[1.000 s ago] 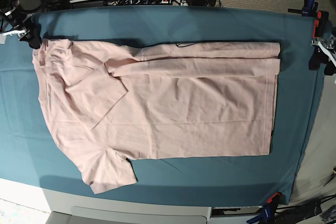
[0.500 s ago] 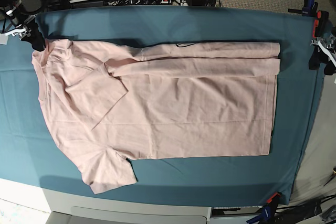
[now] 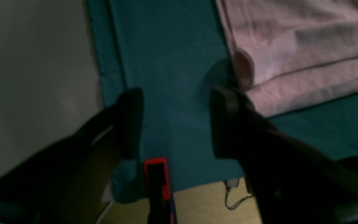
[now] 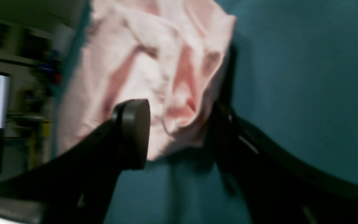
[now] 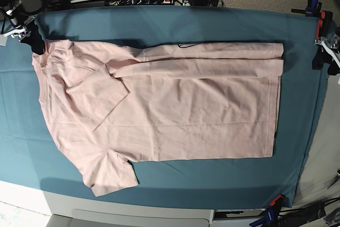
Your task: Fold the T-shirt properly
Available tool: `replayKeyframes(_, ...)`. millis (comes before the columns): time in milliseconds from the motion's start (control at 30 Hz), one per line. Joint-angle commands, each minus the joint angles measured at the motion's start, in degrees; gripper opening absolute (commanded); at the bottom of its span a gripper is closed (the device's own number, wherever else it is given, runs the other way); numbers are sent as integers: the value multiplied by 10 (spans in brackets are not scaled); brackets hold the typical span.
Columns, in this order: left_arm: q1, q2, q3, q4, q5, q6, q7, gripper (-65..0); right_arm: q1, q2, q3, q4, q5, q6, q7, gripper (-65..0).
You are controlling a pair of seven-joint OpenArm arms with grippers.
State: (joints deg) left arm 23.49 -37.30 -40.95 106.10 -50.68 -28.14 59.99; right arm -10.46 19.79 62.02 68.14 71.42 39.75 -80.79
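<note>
The T-shirt [image 5: 159, 115] is found spread plain side up on the teal cloth [image 5: 212, 25] covering the desk, its long axis running across the base view, one long edge already folded inward at the far side. The right end effector [image 4: 179, 130] is seen with jaws spread, straddling a bunched corner of the garment at the collar end; contact cannot be confirmed, the wrist view being blurred. The left end effector [image 3: 176, 121] is held spread over bare cloth, just beside the hem corner, nothing gripped. The unfolded near edge is judged reachable from either end.
</note>
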Motion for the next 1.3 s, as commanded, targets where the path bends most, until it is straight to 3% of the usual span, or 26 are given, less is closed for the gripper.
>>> replayKeyframes(0,-1,-13,-6,8,-9,-2,-9,-304,1,13,-4,7,3,3,8,-326)
replayKeyframes(100,-1,-12,-6,8,-25,-2,-8,-304,2,13,-37,7,-15,3,20,-356)
replayKeyframes(233,1,-12,-6,8,-27,16,-4,-304,2,13,-87,7,-21,3,22,-619)
replayKeyframes(267,4,-12,-6,7,-31,19,-4,-304,2,13,-95,7,-21,3,22,-650)
replayKeyframes(567,14,30,-4,-64,-114,26,29,-304,31,13,-106,8,-25,3,17,-650)
replayKeyframes(733,14,36,-4,-104,-150,26,42,-304,37,13,-106,7,-24,3,17,-650)
replayKeyframes(1067,13,41,5,-109,-153,21,40,-304,37,13,-106,7,-24,3,16,-650)
replayKeyframes(1267,-11,41,85,-109,-119,28,32,-304,37,13,-106,7,-24,3,16,-650)
